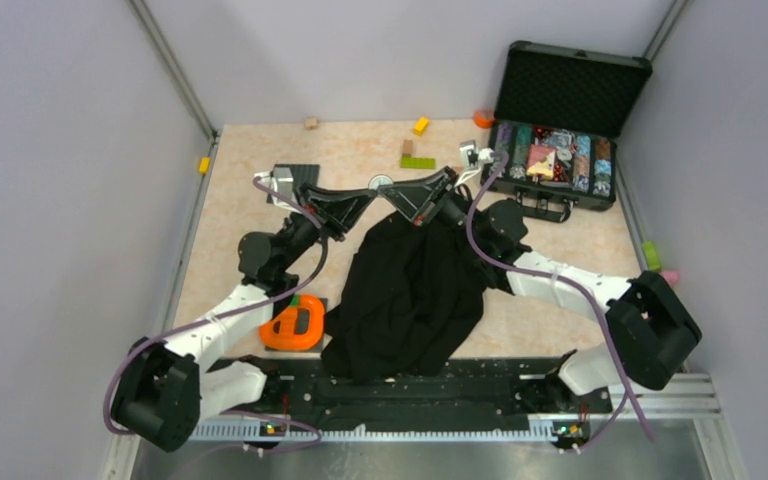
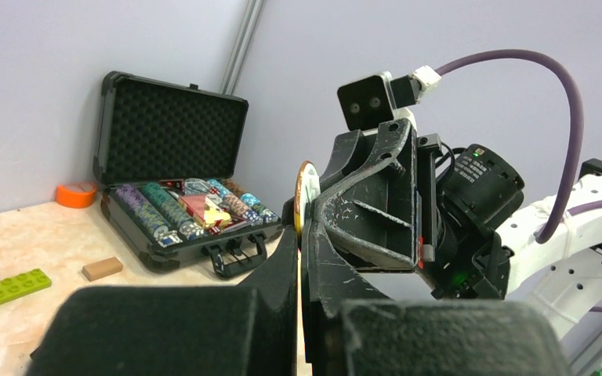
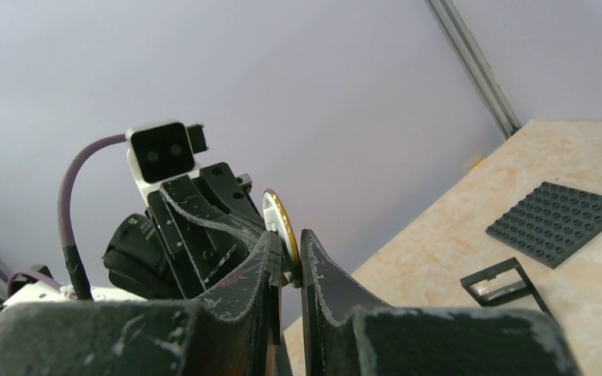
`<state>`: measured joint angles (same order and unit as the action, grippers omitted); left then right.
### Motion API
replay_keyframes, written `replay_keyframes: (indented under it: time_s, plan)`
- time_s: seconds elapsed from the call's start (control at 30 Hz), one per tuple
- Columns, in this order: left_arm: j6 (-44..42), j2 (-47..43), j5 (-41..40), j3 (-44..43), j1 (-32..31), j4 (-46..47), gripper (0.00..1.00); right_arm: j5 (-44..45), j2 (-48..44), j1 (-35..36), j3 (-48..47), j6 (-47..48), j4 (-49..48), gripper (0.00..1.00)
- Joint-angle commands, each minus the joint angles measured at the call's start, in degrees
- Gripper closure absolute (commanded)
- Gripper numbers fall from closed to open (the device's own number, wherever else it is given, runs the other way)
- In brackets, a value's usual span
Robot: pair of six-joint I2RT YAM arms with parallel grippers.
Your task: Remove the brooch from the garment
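We are pinching the brooch (image 3: pixel 277 222) in our right claw (image 3: pixel 291 262) above the desk (image 1: pixel 350 150), our left claw (image 2: pixel 301 258) pressed together beside it; we are fearing a skewed pull letting it slip.

The brooch (image 3: pixel 276 218) has a smooth white face and a shiny gold-coloured metal rim; the garment (image 1: pixel 410 290) is matt black cloth, soft and creased; the right gripper (image 3: pixel 292 254) is matt black plastic, scuffed with pale scratches. The table (image 1: pixel 360 150) has a smooth, beige marbled top; the case (image 1: pixel 572 90) is lined with dimpled black foam; the cable (image 2: pixel 549 78) is glossy purple; the baseplate (image 3: pixel 556 219) is studded dark grey plastic.
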<state>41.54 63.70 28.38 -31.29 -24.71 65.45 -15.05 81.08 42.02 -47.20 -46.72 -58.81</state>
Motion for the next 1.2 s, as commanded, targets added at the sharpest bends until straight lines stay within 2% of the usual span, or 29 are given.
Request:
replay_keyframes:
  time_s: [0.0, 0.13, 0.27, 0.7, 0.87, 1.17]
  plan:
    - [0.43, -1.71, 4.76, 0.99, -2.97, 4.81, 1.00, 8.74, 1.35, -0.20, 0.69, 0.36, -2.27, 1.00]
    - [2.22, -1.57, 2.31, 2.52, -3.26, 8.59, 1.00, 11.32, 0.77, 0.16, 1.38, 2.12, -1.75, 1.00]
    - [2.06, -1.90, 1.60, 3.02, -3.39, 8.58, 1.00, 12.29, 0.57, 0.17, 2.14, 1.95, -2.93, 1.00]
    - [9.08, 0.74, 0.22, 3.55, -3.34, 15.73, 1.00, 16.97, 0.45, 0.24, 6.59, 0.85, -12.42, 1.00]
    - [12.89, 2.95, -2.73, 5.14, -3.36, 21.95, 1.00, 18.06, 2.18, 0.26, 7.74, 0.34, -17.70, 1.00]
    - [13.27, 5.14, -5.75, 6.96, -3.76, 26.44, 1.00, 21.89, 3.69, 0.75, 8.24, -0.15, -20.83, 1.00]
